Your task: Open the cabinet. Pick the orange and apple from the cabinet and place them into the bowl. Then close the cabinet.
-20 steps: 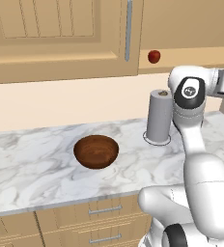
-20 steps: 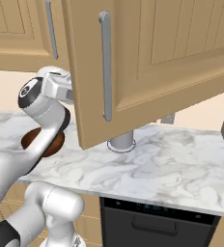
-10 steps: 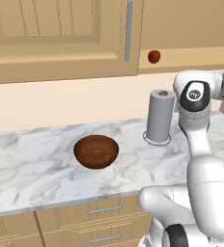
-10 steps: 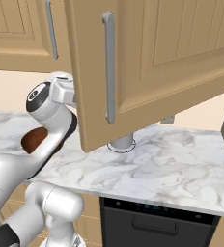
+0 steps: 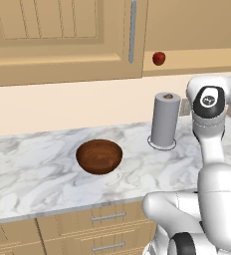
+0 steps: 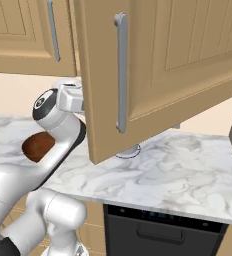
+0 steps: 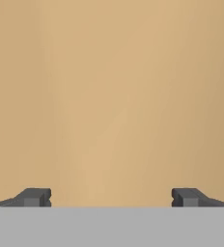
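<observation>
One door of the light tan wooden wall cabinet (image 6: 163, 65) stands open, hiding the gripper (image 7: 111, 198) in the right base view. Its released dark fingertips (image 7: 36, 197) face plain tan wood. The small red apple (image 5: 159, 58) sits near the shelf's front edge; the glossy reddish-brown wooden bowl (image 5: 99, 156) rests mid-worktop.
</observation>
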